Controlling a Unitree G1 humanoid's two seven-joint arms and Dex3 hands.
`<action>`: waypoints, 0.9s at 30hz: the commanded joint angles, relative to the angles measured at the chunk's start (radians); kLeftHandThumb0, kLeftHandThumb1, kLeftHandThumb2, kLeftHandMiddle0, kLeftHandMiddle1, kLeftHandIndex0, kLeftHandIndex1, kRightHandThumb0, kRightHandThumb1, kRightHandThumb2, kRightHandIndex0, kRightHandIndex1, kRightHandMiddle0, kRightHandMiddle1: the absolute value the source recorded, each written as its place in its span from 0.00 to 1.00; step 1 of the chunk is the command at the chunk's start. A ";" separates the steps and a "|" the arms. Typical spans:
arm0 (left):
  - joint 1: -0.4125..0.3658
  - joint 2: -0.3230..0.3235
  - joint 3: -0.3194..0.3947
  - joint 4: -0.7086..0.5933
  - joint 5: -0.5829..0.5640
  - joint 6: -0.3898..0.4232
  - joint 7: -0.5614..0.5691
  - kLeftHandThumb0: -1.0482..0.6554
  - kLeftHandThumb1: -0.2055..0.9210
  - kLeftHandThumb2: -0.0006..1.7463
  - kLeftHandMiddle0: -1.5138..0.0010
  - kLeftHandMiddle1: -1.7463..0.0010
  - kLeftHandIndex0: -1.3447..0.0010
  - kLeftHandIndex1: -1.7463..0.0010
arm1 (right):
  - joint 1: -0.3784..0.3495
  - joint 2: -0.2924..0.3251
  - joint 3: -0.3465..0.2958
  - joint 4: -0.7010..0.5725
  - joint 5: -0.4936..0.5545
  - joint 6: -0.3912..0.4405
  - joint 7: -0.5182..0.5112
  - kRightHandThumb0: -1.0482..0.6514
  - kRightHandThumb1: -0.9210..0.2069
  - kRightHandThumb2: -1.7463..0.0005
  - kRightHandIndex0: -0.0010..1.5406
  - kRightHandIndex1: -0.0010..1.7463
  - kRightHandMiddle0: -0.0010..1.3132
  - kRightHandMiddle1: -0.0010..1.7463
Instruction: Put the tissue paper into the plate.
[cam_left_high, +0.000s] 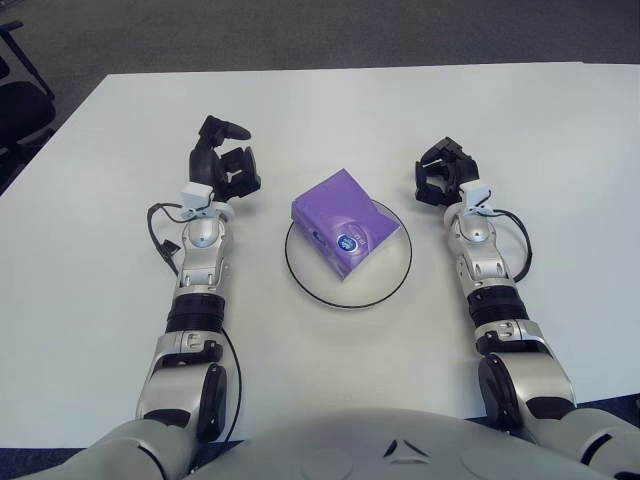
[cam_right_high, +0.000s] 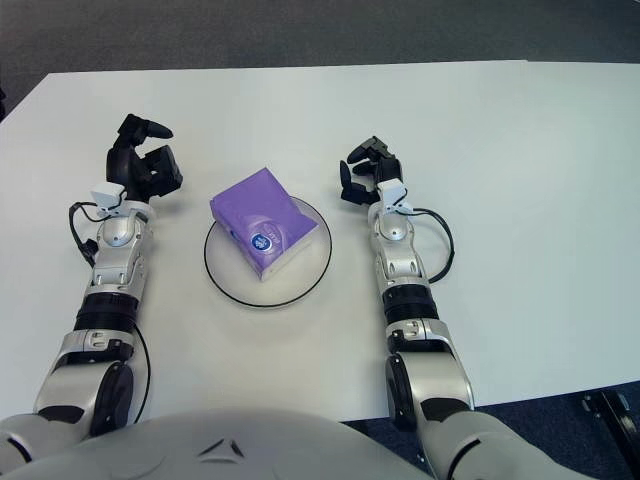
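Nearest to me, I am seeing both forearms reaching forward over the white desk (cam_left_high: 90, 300), one on each side of the plate (cam_left_high: 392, 282). The plate is sitting on the desk between the arms, a white round dish with a dark rim. The tissue paper (cam_left_high: 342, 221), a purple pack with a small round label on its near face, is lying in the plate, tilted, with its far corner reaching out over the plate's far rim. Neither hand is touching it.

Further out, the left hand (cam_left_high: 224, 163) is showing to the left of the pack, well apart from it, with its dark fingers curled and holding nothing; one finger is pointing out to the right above the others. The right hand (cam_left_high: 443, 172) is showing to the right of the plate's far edge, its fingers loosely curled inward and gripping nothing. I cannot tell whether either hand is touching the desk.

Beyond the far edge of the desk I am seeing grey carpet (cam_left_high: 330, 30), and part of a dark chair (cam_left_high: 18, 100) at the far left.
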 joint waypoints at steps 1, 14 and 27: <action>0.090 -0.039 -0.010 0.043 -0.020 -0.019 -0.019 0.36 0.58 0.67 0.16 0.00 0.62 0.00 | 0.112 0.019 0.004 0.048 0.000 -0.006 -0.002 0.36 0.42 0.34 0.75 1.00 0.39 1.00; 0.108 -0.050 -0.031 0.084 -0.025 -0.037 -0.039 0.35 0.57 0.67 0.14 0.00 0.61 0.00 | 0.115 0.017 0.005 0.039 -0.001 -0.005 -0.002 0.36 0.43 0.33 0.75 1.00 0.39 1.00; 0.111 -0.072 -0.032 0.104 -0.085 0.018 -0.081 0.35 0.55 0.69 0.14 0.00 0.60 0.00 | 0.119 0.018 0.007 0.029 -0.001 0.004 -0.001 0.36 0.43 0.34 0.74 1.00 0.39 1.00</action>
